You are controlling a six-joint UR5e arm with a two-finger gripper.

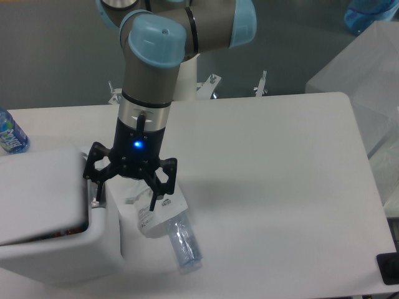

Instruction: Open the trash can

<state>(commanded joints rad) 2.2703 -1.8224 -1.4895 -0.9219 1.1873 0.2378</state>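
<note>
The white boxy trash can (68, 255) stands at the front left of the table. Its flat lid (37, 187) is tilted up a little at the front, and a dark gap (59, 233) under it shows coloured contents. My gripper (123, 198) points down at the can's right side with its black jaws spread open. The left fingertip (93, 194) is at the lid's right edge, and the right fingertip (153, 202) hangs over the table beside the can. I can see the grey latch tab.
A crushed clear plastic bottle (181, 243) with a white label (156, 217) lies just right of the can, under the gripper. A blue-labelled bottle (9, 134) stands at the far left edge. A translucent bin (368, 75) stands beyond the table's right side.
</note>
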